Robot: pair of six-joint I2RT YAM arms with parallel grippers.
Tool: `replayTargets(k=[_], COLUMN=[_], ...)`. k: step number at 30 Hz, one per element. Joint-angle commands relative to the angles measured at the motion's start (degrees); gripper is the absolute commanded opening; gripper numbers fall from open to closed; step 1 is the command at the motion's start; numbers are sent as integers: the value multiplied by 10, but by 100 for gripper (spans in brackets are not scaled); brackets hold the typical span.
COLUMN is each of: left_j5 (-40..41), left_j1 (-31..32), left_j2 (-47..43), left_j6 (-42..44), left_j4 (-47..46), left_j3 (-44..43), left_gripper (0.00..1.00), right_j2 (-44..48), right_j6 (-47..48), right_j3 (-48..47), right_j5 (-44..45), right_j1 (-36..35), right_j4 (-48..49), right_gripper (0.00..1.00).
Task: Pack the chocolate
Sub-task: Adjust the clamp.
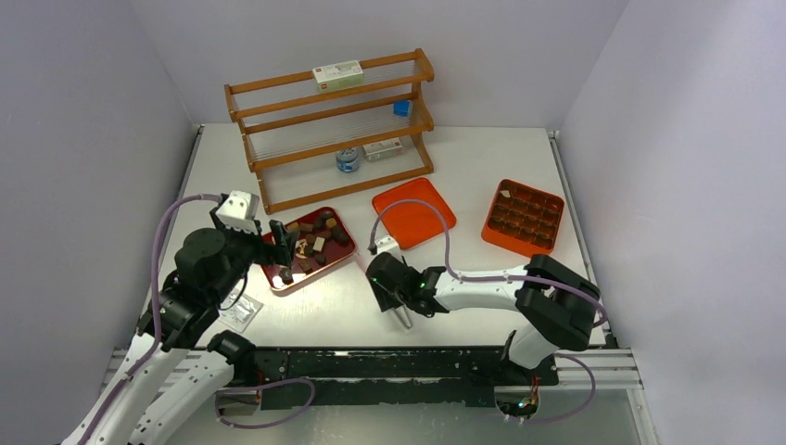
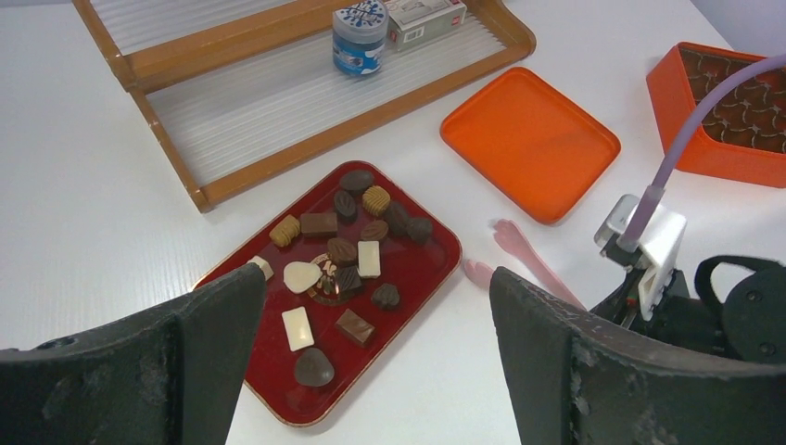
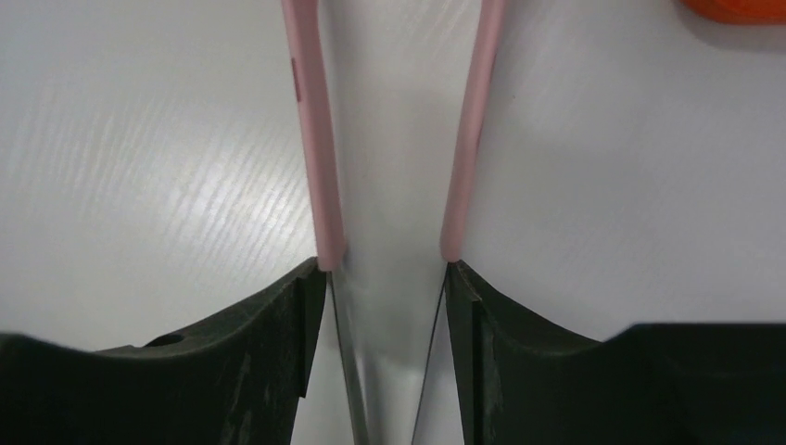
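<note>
Chocolate loose on the tray, left of centre on the table, several pieces touching. Well apart from the box at the right, with the lid lying between. Above the tray's near side, left claw spread wide, holding nothing. Right of the tray, right claw part closed on the tongs, one arm against each finger, tips towards the tray.

Likely trouble: tongs twisting or slipping in the grip, given springy arms pushing outward and only the middle held. With too hard a squeeze, smooth rounded pieces shooting out sideways; with too light a one, a drop on the long way to the box. Among crowded pieces, easy to nudge a neighbour over the tray's low rim. Some risk too of tongs meeting the left claw over the tray.

Tong tips cut off in the right wrist view. Cannot tell whether the tongs touch the table. Box cells too small to read; perhaps one pale piece in a far-left cell.
</note>
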State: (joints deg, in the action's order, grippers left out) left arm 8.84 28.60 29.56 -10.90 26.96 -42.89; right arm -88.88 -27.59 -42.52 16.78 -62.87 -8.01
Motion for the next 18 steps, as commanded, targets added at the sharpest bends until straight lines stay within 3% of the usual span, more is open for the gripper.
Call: replayTargets(k=[1,13,18], left_j5=[15,15,3], left_j1=[1,1,1], left_j2=[-6,-2,49], left_j6=[-2,-14,-96], left_j4=[1,5,19], left_j3=[-9,-9,-29], left_gripper=[95,94,91], right_j2=[-30,-21,39], right_j6=[-17,-24,-22], right_j3=[7,45,23], right_j5=[59,60,36], right_j1=[-12,-24,-33], right_j4=[-8,32,6], right_gripper=[54,45,44])
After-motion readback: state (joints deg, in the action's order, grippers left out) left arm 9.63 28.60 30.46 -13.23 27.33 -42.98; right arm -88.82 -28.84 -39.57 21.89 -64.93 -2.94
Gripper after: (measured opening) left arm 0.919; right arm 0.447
